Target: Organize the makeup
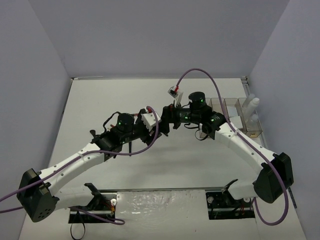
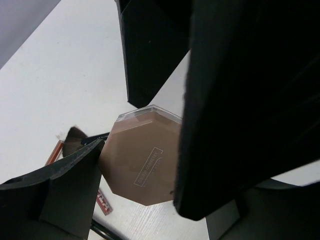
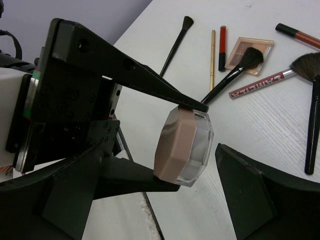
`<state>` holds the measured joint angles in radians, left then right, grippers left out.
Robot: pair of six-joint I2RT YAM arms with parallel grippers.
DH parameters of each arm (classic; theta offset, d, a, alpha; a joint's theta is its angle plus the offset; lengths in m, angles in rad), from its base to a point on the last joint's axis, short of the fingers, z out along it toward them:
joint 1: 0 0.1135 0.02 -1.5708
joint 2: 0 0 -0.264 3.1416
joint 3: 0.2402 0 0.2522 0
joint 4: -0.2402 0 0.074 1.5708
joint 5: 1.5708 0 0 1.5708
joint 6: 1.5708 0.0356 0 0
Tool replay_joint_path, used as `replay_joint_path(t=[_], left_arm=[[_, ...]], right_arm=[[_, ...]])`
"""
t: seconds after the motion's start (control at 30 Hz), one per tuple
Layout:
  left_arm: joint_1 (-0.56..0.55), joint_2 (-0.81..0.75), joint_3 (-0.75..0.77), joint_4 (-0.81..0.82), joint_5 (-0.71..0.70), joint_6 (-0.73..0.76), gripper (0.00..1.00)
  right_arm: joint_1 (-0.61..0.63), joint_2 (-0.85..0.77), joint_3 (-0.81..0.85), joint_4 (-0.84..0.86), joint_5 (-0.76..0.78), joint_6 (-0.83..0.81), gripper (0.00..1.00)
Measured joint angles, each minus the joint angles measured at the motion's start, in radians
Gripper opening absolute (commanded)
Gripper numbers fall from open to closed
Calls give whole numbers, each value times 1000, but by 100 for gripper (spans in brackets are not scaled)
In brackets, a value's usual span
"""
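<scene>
An octagonal compact (image 3: pixel 182 146) with a tan-pink lid and a clear base hangs on edge above the table. My left gripper (image 2: pixel 145 165) is shut on it; the right wrist view shows its two black fingers (image 3: pixel 150 82) pinching the compact's rim from above and below. My right gripper (image 3: pixel 162 150) is open, with one finger on each side of the compact and not touching it. In the top view the left gripper (image 1: pixel 159 119) and right gripper (image 1: pixel 168 116) meet at mid-table and hide the compact. More makeup lies on the table: black-handled brushes (image 3: pixel 232 75), a red pencil (image 3: pixel 222 47) and a tan pencil (image 3: pixel 213 57).
A clear organizer (image 1: pixel 235 117) stands at the right edge of the table with a white-capped bottle (image 1: pixel 251 107) in it. A square tan palette (image 3: pixel 250 55), a labelled tube (image 3: pixel 260 84), a dark red tube (image 3: pixel 300 36) and a fan brush (image 3: pixel 312 100) lie beyond the compact.
</scene>
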<state>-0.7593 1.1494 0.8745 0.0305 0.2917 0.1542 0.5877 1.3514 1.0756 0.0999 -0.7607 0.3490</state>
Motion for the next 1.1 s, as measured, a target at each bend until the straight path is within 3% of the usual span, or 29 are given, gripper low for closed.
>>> replay_joint_path(t=[0.17, 0.23, 0.4, 0.47, 0.57, 0.6, 0.7, 0.8, 0.97, 1.1], left_arm=[[-8, -15, 0, 32, 11, 21, 10], [-10, -24, 0, 43, 12, 25, 10], [-14, -28, -1, 54, 18, 34, 14], [-14, -27, -1, 60, 19, 36, 16], [-14, -19, -1, 73, 3, 44, 33], [-14, -15, -2, 76, -3, 45, 39], [-18, -6, -2, 82, -17, 44, 71], [-21, 4, -2, 90, -39, 18, 87], [-19, 14, -2, 71, -111, -64, 95], [-20, 17, 7, -16, -214, -144, 97]], right_arm=[[8, 7, 0, -7, 12, 7, 80], [13, 13, 0, -5, 14, 13, 73], [23, 27, -1, -3, 30, 21, 41], [26, 27, -2, -6, 42, 21, 21], [28, 27, -2, -5, 75, 44, 2], [29, 27, -2, -7, 85, 48, 1], [29, 25, -2, -15, 108, 42, 0], [24, 12, -3, -31, 142, 21, 0], [-61, -36, -19, -86, 296, -36, 0], [-139, -73, -27, -148, 533, -86, 0]])
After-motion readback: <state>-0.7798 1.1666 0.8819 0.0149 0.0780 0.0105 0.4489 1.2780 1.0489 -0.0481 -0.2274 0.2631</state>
